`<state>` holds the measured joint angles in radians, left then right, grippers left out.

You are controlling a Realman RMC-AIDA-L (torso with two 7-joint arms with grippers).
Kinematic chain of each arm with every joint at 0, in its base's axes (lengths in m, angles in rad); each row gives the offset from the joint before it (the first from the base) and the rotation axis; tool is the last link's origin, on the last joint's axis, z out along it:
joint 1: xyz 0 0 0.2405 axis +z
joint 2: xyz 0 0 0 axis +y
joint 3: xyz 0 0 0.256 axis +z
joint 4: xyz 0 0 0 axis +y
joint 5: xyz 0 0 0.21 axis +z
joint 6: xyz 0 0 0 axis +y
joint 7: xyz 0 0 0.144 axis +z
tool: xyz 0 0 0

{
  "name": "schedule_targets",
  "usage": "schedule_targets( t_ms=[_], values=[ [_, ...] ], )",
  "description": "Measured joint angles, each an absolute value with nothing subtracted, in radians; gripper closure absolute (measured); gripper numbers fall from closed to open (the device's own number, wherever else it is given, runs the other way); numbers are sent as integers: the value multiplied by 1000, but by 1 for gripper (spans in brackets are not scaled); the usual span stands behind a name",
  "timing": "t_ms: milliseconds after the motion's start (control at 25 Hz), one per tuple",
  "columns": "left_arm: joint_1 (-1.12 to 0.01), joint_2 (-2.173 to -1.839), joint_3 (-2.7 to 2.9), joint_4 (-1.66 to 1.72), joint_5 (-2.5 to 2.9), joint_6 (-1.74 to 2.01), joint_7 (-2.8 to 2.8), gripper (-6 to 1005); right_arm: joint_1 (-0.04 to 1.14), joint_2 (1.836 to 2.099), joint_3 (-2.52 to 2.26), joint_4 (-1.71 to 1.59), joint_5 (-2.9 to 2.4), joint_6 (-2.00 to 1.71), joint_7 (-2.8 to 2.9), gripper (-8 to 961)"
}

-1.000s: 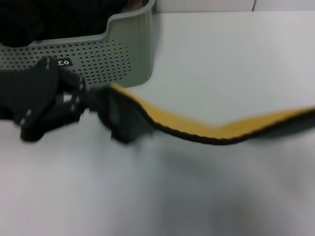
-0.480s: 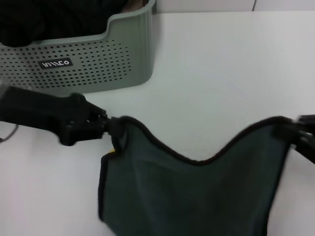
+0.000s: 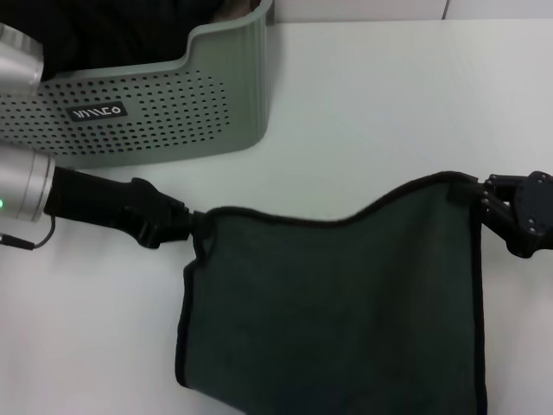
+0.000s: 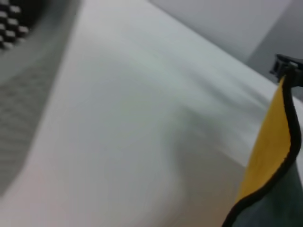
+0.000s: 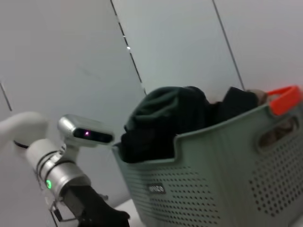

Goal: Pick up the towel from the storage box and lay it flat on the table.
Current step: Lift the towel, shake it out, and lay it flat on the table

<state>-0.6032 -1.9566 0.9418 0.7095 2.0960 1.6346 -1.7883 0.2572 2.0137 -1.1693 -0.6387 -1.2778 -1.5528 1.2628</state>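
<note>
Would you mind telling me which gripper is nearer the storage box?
Left. The left gripper holds the towel just in front of the storage box; the right gripper is far across.

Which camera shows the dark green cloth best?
The head view: the dark teal-green plush towel hangs spread between the left end effector and right end effector. The left wrist view catches only a yellow-backed corner; the right wrist view shows none.

Pale panelled wall (image 5: 180,42) with thin dark seams.
</note>
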Motion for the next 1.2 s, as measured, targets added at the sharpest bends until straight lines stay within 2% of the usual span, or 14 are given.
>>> schedule_targets(
  t_ms=[440, 720, 880, 1000, 1040, 1200],
  values=[
    [-629, -1971, 944, 706, 2103, 1464, -1822, 957, 386, 2020, -1184, -584, -1317, -1377, 1250, 948],
    [-639, -1972, 946, 701, 2105, 1423, -1836, 953, 452, 2012, -1188, -592, -1327, -1245, 1244, 948],
    [-635, -1973, 935, 705, 2070, 1476, -1828, 951, 427, 2005, -1149, -630, -1311, -1352, 1209, 948],
    [-625, -1967, 915, 707, 1903, 1654, -1791, 950, 409, 2007, -1094, -651, -1307, -1445, 1202, 948],
    [-624, -1964, 911, 708, 1855, 1704, -1782, 950, 393, 2011, -981, -666, -1299, -1623, 1211, 948],
    [-627, -1954, 906, 717, 1663, 1876, -1769, 948, 371, 2013, -859, -708, -1250, -1828, 1260, 948]
  ],
)
